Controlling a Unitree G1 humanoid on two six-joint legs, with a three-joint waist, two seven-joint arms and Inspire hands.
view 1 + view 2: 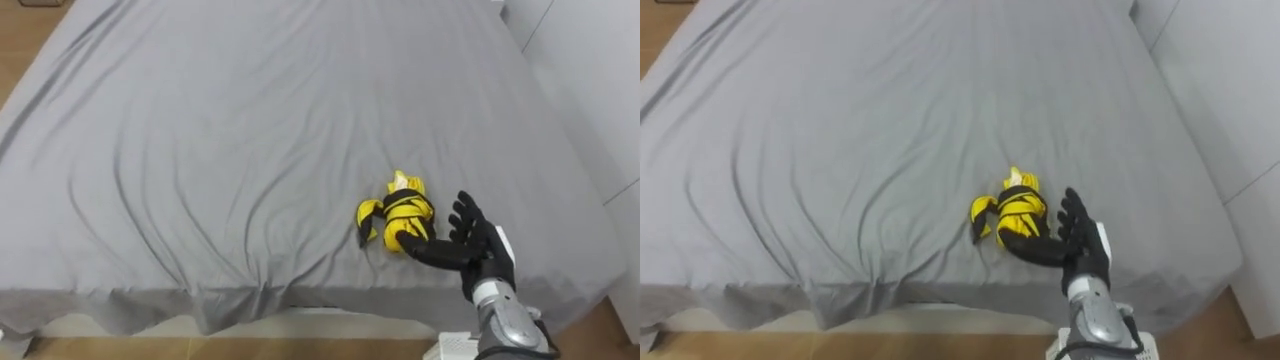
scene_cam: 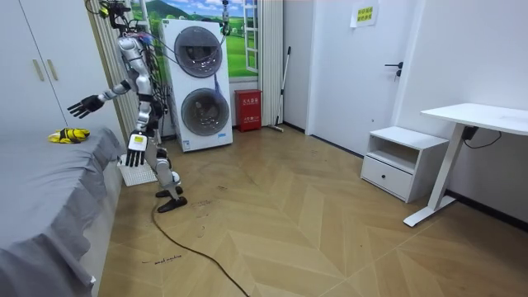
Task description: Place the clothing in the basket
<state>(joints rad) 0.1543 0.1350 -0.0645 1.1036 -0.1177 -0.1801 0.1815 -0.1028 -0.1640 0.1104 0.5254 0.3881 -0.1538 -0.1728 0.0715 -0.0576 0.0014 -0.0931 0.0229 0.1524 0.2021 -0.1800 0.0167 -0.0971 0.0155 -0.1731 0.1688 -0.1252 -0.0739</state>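
Over the grey bed (image 1: 250,150), right hand (image 1: 482,245) outstretched, fingers spread, thumb perhaps touching the yellow-and-black garment (image 1: 400,215).

- Bed sheet (image 1: 250,120): matt grey cloth, softly creased.
- Clothes (image 1: 398,215): yellow and black cloth (slight sheen), crumpled.
- Right hand (image 1: 480,240): matt black fingers, shiny metal wrist.
- Floor (image 2: 313,223): smooth, glossy wood.
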